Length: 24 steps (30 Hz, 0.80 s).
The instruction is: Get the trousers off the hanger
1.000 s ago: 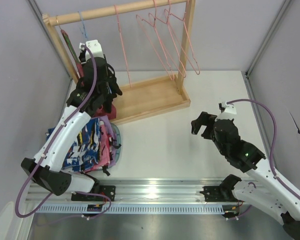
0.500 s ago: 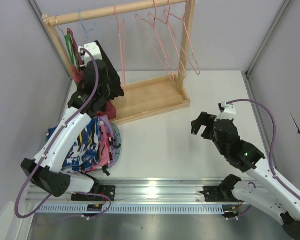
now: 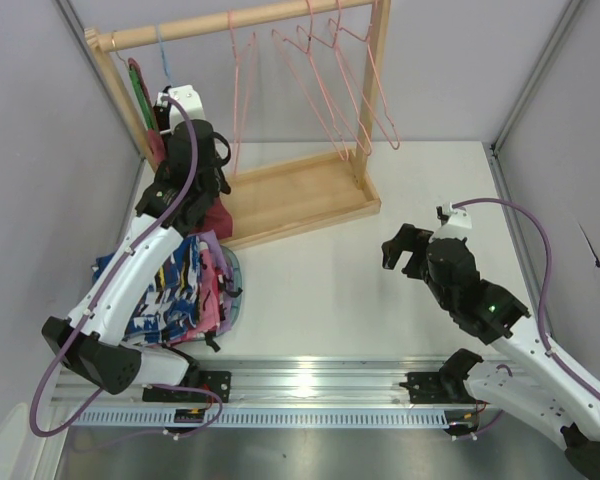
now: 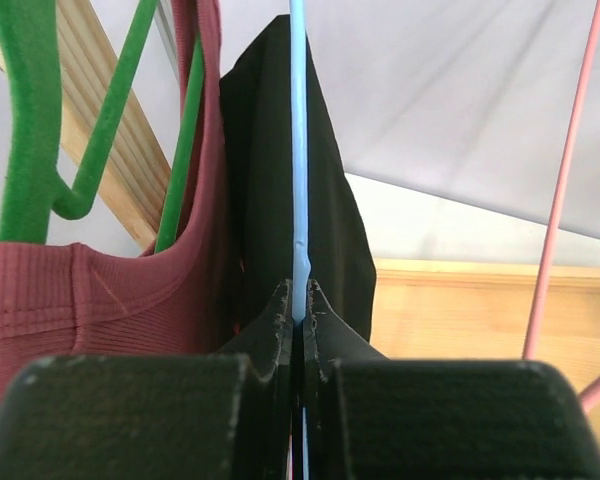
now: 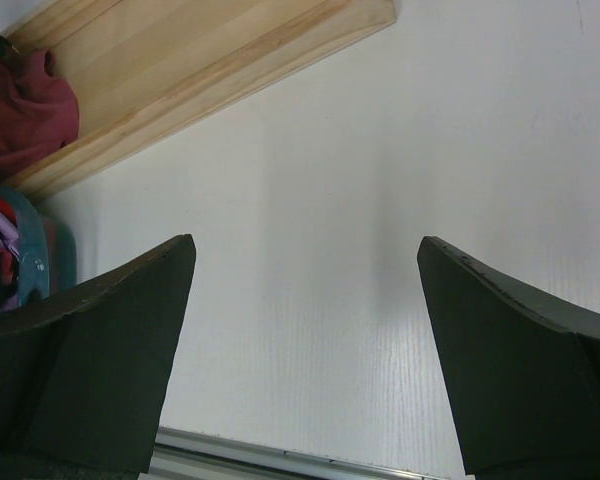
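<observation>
Pinched tight in the left gripper [image 4: 298, 300]: the hanger [image 4: 298, 150] wire, upright, trousers [image 4: 335, 200] hanging lengthwise down behind it. Crowded leftward by the dark red garment [image 4: 100, 290] and green hanger [image 4: 30, 120]; open rightward up to a pink hanger [image 4: 565, 180]. Over the table [image 5: 330, 150], right gripper [image 5: 305, 245] spread wide

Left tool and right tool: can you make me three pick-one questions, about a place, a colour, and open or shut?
1. Where is the right tool? A in a bucket; B over the table; C on a chair.
2. What colour is the hanger wire that the left tool pinches? A pink; B green; C light blue.
3. How is the right tool? A open; B shut tight; C hidden.
Answers: B, white table shows beneath it; C, a blue wire sits in its shut grip; A, its fingers stand wide apart.
</observation>
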Each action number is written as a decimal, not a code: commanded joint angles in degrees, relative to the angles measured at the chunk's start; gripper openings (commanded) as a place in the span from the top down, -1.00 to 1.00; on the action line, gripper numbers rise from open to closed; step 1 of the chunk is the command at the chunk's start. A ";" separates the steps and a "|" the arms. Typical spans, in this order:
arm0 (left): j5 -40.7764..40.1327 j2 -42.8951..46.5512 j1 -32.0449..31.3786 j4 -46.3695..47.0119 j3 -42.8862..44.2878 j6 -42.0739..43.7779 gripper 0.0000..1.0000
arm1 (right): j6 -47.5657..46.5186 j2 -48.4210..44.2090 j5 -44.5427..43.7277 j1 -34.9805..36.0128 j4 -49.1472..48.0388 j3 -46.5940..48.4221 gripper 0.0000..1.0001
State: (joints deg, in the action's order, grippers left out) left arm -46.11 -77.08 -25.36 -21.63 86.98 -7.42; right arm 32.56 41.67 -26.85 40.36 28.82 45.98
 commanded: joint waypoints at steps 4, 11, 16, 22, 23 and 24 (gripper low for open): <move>-1.00 0.79 0.32 1.76 3.10 1.18 1.00 | 0.23 0.17 -0.04 -0.37 -1.66 0.08 -0.99; 1.63 1.32 0.32 3.00 6.00 5.92 1.00 | -0.04 -0.01 -0.83 -0.63 -1.66 -0.10 -0.99; 3.91 0.96 0.32 0.19 9.79 7.24 1.00 | 0.31 0.25 -0.05 -0.90 -2.27 -0.62 -0.99; 5.94 2.37 0.32 -1.83 12.51 9.09 1.00 | 0.75 0.34 0.31 -1.07 -2.98 -1.24 -0.99; 6.29 2.37 0.23 -3.32 13.90 8.74 1.00 | 0.84 0.34 0.48 -1.07 -3.07 -1.33 -0.99; 6.73 2.55 0.23 -3.59 14.09 8.65 1.00 | 0.76 0.34 0.48 -1.07 -3.15 -1.33 -0.99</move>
State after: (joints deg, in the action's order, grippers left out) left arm -40.84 -77.25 -25.34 -29.10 95.20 -0.36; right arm 32.64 41.85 -26.41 39.51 28.01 44.88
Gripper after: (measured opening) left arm 0.039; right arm 0.993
